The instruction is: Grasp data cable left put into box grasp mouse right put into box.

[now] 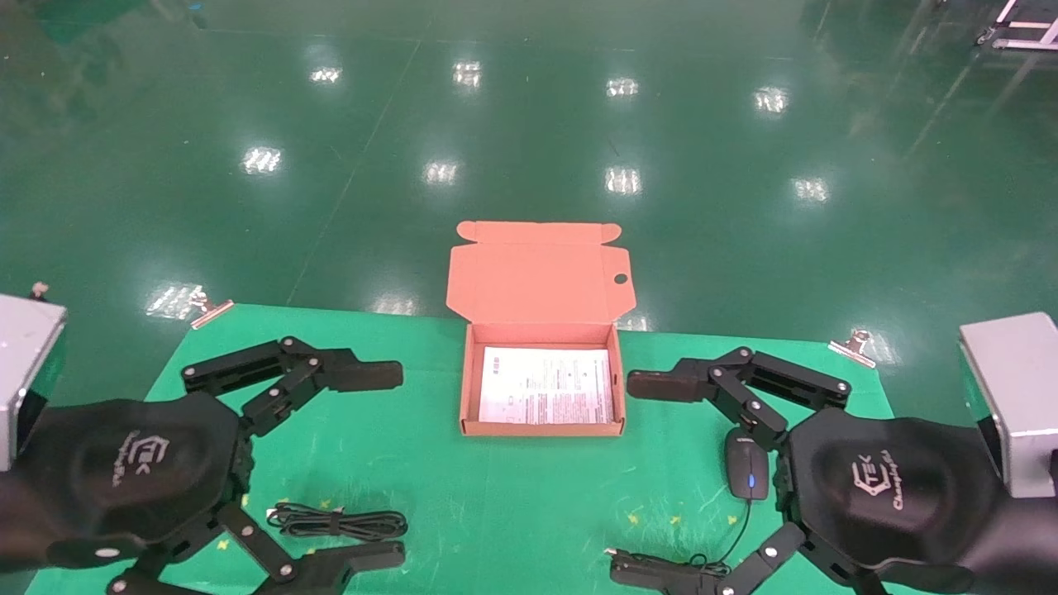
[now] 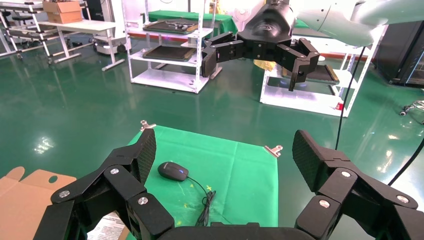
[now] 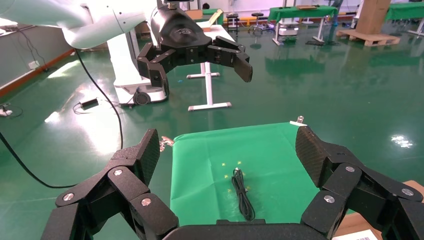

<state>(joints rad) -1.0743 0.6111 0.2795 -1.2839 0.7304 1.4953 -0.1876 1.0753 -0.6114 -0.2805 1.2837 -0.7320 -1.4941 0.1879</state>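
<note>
The orange-brown box [image 1: 469,388] stands open at the table's far middle, its lid [image 1: 537,281] flapped back and a printed sheet inside. A black data cable [image 1: 339,522] [image 3: 242,196] lies bundled on the green cloth at the near left, between the spread fingers of my left gripper [image 1: 382,467] [image 2: 225,155], which hovers above it, open and empty. The black mouse [image 1: 745,474] [image 2: 173,171] with a blue light sits at the near right, its cord [image 1: 727,549] trailing toward me. My right gripper [image 1: 640,479] [image 3: 227,147] hangs open above it, holding nothing.
A green cloth [image 1: 545,504] covers the table, pinned by metal clips [image 1: 211,310] [image 1: 851,347] at its far corners. Beyond the table's far edge is glossy green floor. Grey arm housings [image 1: 25,364] [image 1: 1012,397] flank the table's sides.
</note>
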